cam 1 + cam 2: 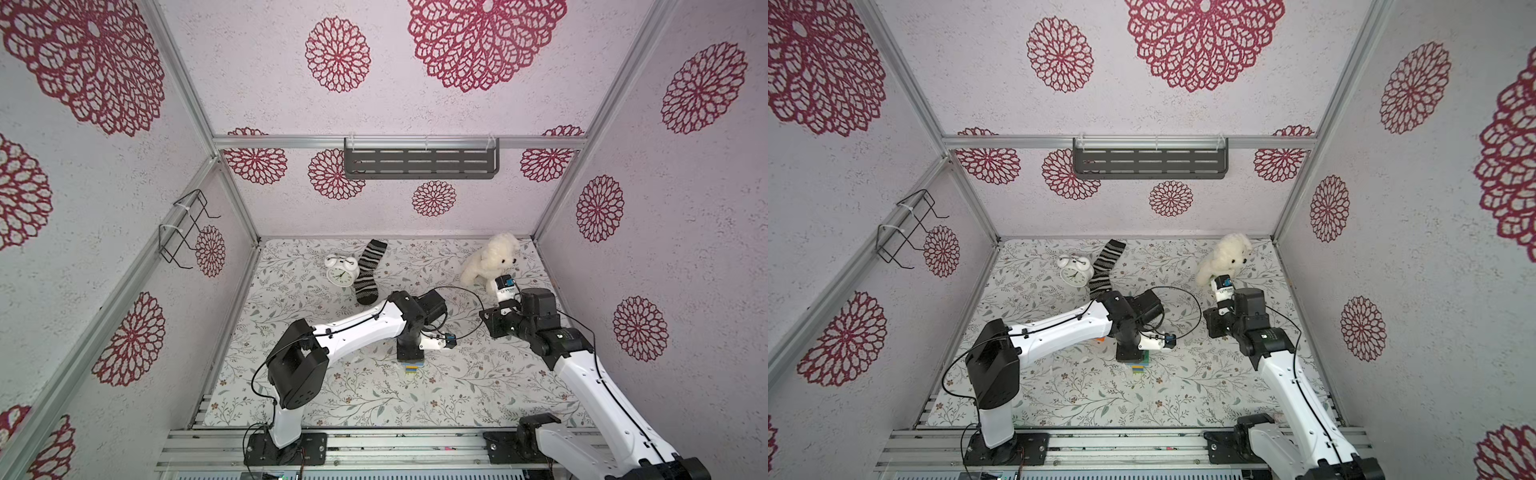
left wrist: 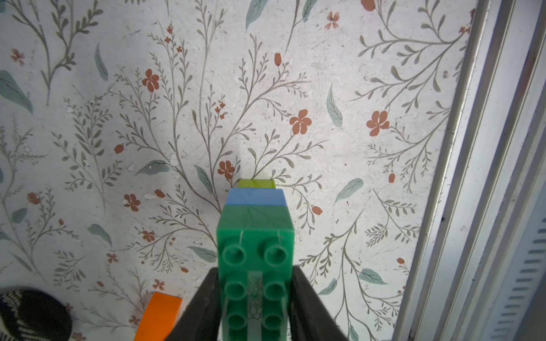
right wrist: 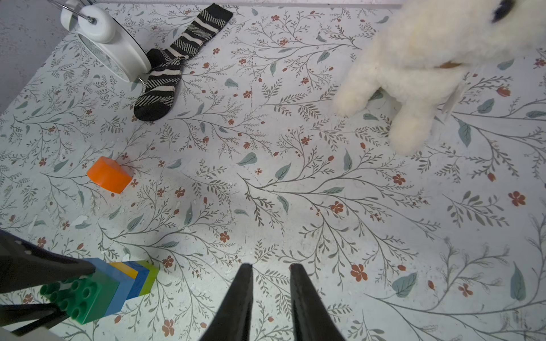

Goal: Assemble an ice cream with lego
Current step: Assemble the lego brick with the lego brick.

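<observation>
Ice cream stack (image 1: pixel 411 369) stands upright on table (image 3: pixel 295 224), well toward arm bases from striped sock (image 1: pixel 370 270). Lime foot down, then blue, yellow, light blue. Green brick (image 2: pixel 255 236) on top, studs bare.

My left gripper (image 2: pixel 255 270) sits above it, fingers pressed on both flanks of green brick. I judge this steadies stack for capping.

Orange dome (image 3: pixel 109 175) lies loose between sock and stack, not yet fitted.

My right gripper (image 3: pixel 271 265) hovers well off sock's right, jaws narrowly apart, empty. I reckon it's free to fetch dome.

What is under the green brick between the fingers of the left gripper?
Under the green brick come a light-blue brick, yellow brick, blue brick and lime brick. What is beneath the lime brick is covered.
</observation>
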